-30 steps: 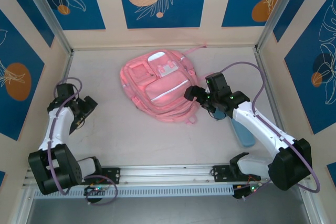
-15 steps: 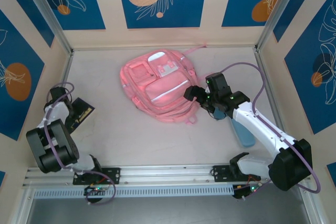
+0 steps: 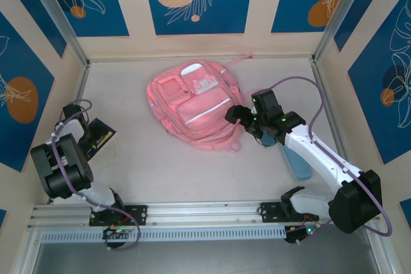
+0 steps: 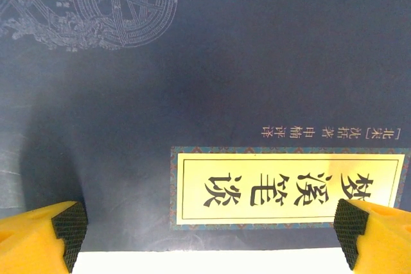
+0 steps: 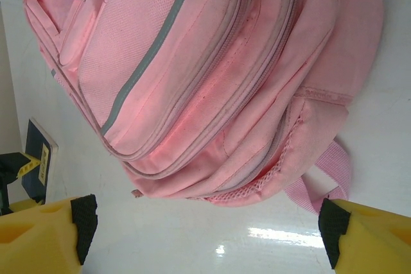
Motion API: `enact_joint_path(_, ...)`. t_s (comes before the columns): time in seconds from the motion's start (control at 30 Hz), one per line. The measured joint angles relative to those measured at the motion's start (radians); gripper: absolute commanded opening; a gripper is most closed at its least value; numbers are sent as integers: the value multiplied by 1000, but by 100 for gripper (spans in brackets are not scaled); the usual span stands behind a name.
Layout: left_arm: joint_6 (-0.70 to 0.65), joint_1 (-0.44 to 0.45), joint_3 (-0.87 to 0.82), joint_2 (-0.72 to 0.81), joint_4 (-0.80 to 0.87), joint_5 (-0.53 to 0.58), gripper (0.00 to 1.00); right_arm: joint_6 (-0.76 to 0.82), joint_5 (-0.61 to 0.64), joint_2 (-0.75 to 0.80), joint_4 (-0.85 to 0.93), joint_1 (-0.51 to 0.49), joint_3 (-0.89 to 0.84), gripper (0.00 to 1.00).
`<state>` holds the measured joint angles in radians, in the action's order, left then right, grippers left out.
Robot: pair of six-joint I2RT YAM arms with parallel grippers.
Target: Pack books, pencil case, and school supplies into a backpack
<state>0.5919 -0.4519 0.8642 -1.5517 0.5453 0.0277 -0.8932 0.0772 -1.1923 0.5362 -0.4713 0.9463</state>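
Note:
The pink backpack (image 3: 192,110) lies flat in the middle of the table, front pockets up. My right gripper (image 3: 236,115) stands open at its lower right edge. In the right wrist view the backpack (image 5: 212,75) lies beyond the open right gripper (image 5: 209,222), with bare table between the fingertips (image 5: 83,219). A dark navy book (image 3: 101,137) with a yellow label lies at the left. My left gripper (image 3: 82,131) hovers open at its near edge, and the book (image 4: 192,81) sits just ahead of the open left gripper (image 4: 209,235). The light blue pencil case (image 3: 297,162) lies under the right arm.
Side walls stand close on the left and right, and a back wall behind the backpack. A metal rail (image 3: 205,213) runs along the near edge between the arm bases. A pink strap (image 5: 331,174) trails from the backpack's bottom corner near the right fingertip.
The left arm has lowered toward the navy book. The right arm and the backpack have stayed put.

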Motion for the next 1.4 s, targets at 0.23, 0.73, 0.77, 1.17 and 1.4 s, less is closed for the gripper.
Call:
enact_joint_path(0.23, -19, -2, 10, -21, 10, -14, 94, -4, 0, 0, 3, 0, -3, 91)
enact_joint_path(0.73, -26, 207, 29, -42, -68, -241, 93, -34, -14, 19, 11, 2, -12, 90)
enact_joint_path(0.77, -31, 226, 31, -45, -74, -259, 93, -39, -14, 26, 15, 2, -13, 90)
enact_joint_path(1.17, -63, 468, 40, -68, -101, -343, 91, -58, -14, 40, 31, 2, -13, 89)
enact_joint_path(1.4, 28, 662, -66, 26, -152, -340, 92, -68, -14, 40, 34, 2, -13, 89)
